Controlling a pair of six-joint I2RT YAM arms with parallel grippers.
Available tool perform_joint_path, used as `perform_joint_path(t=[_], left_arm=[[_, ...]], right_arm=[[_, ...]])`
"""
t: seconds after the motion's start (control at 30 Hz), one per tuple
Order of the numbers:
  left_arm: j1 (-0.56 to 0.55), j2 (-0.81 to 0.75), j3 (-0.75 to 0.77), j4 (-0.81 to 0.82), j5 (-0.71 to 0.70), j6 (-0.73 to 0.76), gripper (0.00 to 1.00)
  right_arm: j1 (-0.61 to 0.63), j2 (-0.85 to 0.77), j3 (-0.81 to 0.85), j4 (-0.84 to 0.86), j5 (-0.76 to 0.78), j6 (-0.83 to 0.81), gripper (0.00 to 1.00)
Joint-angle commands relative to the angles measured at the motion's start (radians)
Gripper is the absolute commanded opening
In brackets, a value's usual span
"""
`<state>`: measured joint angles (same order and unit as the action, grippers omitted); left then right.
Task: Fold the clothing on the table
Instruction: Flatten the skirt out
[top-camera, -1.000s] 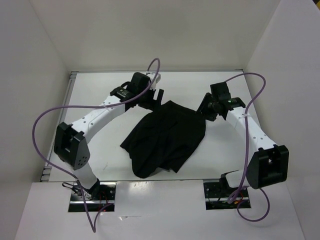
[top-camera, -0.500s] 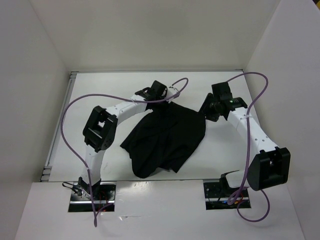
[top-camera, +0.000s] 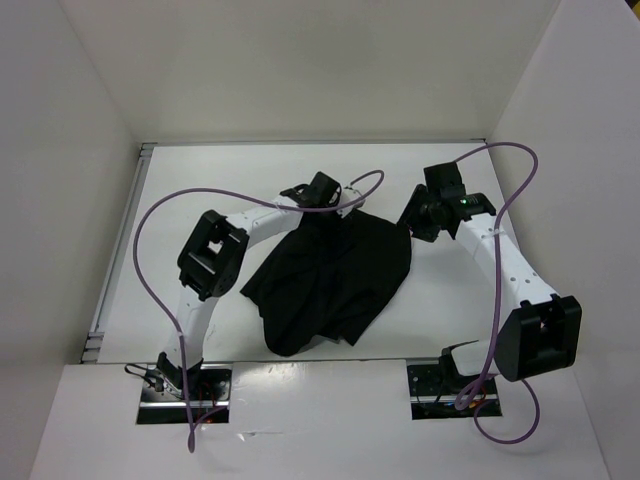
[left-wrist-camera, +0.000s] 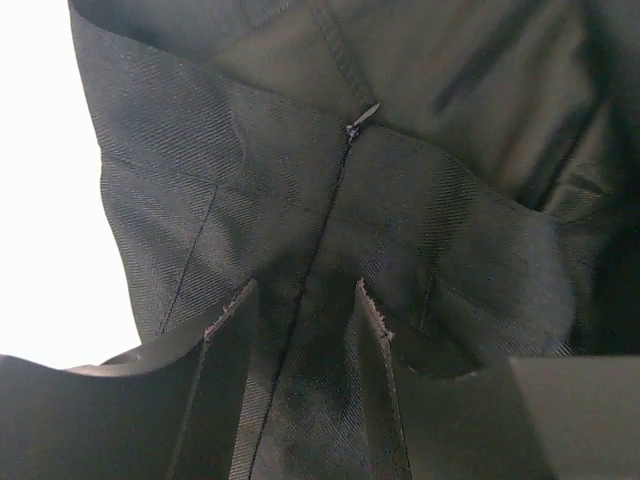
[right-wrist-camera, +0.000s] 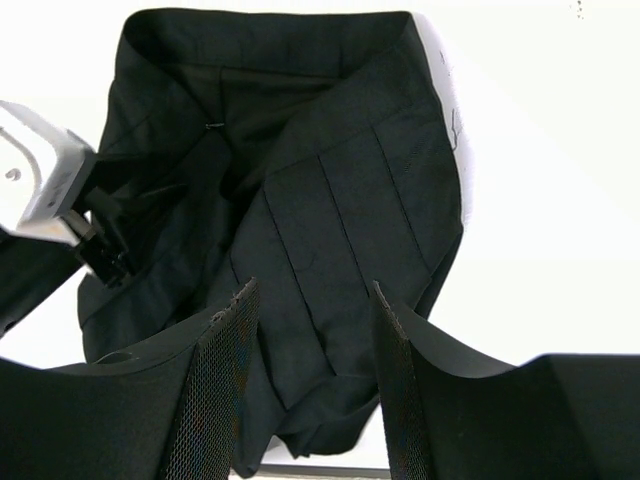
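The black clothing (top-camera: 330, 275) lay rumpled near the middle of the white table (top-camera: 200, 170), its far edge between the 2 arms. The left gripper (left-wrist-camera: 300, 292) sat low on the garment's far-left edge, its 2 fingers parted with cloth and a seam (left-wrist-camera: 335, 200) filling the gap; whether they pinched it could not be told. The right gripper (right-wrist-camera: 312, 290) hovered well above the far-right corner, jaws likewise parted over the pleats (right-wrist-camera: 340, 210), holding nothing.
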<state>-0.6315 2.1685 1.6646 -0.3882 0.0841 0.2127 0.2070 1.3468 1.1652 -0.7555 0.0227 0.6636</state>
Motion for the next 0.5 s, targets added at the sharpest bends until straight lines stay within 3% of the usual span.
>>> perform_joint_path(t=[0.0, 0.1, 0.33, 0.4, 0.47], left_arm=[[0.003, 0.031, 0.004, 0.034, -0.004, 0.033, 0.5], [0.003, 0.04, 0.004, 0.043, -0.03, 0.022, 0.44], [0.003, 0.059, 0.015, 0.029, 0.005, 0.013, 0.19], [0.003, 0.027, 0.024, 0.008, 0.005, 0.004, 0.0], [0.003, -0.004, 0.036, -0.007, 0.005, 0.004, 0.0]], right_arm=[[0.002, -0.006, 0.045, -0.022, 0.016, -0.005, 0.54], [0.002, -0.006, 0.045, -0.022, 0.016, -0.005, 0.54], [0.002, -0.006, 0.045, -0.022, 0.016, -0.005, 0.54], [0.002, -0.006, 0.036, -0.013, 0.016, -0.005, 0.54], [0.002, -0.006, 0.036, -0.013, 0.016, -0.005, 0.54]])
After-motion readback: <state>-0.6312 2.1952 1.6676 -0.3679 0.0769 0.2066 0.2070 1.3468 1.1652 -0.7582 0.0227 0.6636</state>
